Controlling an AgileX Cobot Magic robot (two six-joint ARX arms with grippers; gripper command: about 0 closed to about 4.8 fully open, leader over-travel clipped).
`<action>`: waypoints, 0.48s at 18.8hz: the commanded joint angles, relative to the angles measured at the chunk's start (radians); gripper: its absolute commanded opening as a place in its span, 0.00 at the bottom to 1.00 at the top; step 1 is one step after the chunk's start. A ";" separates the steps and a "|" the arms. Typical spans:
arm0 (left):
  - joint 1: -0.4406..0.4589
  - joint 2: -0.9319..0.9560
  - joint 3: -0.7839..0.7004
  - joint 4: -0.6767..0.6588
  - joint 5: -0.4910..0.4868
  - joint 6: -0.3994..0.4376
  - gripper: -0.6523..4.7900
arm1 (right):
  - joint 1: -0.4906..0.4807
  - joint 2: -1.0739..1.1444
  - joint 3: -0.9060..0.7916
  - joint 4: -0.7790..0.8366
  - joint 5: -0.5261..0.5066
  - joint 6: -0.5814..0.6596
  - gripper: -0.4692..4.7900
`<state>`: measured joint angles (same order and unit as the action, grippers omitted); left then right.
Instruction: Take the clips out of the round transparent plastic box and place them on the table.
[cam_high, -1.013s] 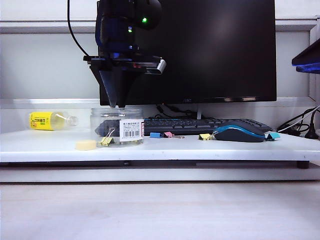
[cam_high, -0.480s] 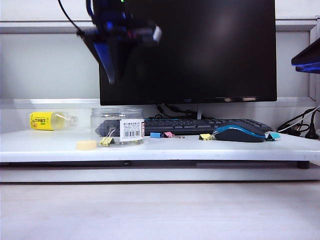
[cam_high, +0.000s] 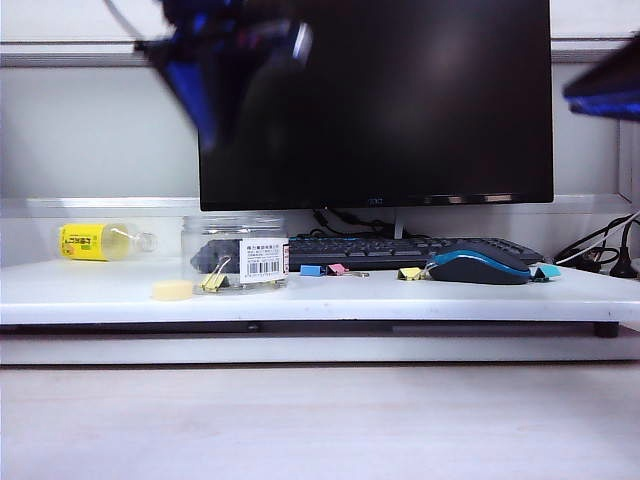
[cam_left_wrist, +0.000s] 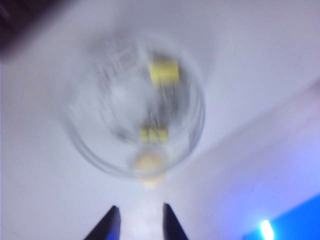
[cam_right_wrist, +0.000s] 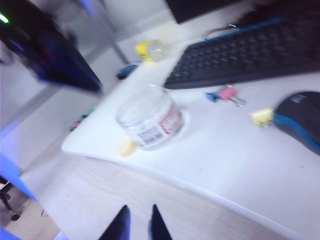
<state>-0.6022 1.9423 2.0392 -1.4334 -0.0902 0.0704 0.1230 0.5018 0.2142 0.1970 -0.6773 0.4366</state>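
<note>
I am hovering left gripper (cam_left_wrist: 137, 220), jaws parted and empty, straight above round transparent plastic box (cam_left_wrist: 137, 107); right gripper (cam_right_wrist: 137, 222), also parted, is sitting farther off.

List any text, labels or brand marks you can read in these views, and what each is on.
"AOC": probably, on the monitor bezel; tiny.
White label on the round transparent plastic box: barcode and print, too small to read.
Yellow label on the bottle: dark print, unreadable.
Keyboard keys: blurred, unreadable.
</note>
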 joint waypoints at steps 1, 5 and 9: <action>0.005 -0.032 -0.103 0.004 -0.053 -0.006 0.34 | 0.042 0.014 0.029 -0.023 0.057 -0.001 0.20; 0.021 -0.069 -0.175 0.090 -0.063 -0.014 0.34 | 0.115 0.122 0.119 -0.082 0.123 -0.045 0.25; 0.021 -0.074 -0.175 0.129 -0.058 0.003 0.34 | 0.170 0.287 0.243 -0.120 0.144 -0.053 0.27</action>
<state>-0.5804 1.8755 1.8610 -1.3231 -0.1574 0.0639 0.2802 0.7532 0.4252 0.0803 -0.5346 0.3908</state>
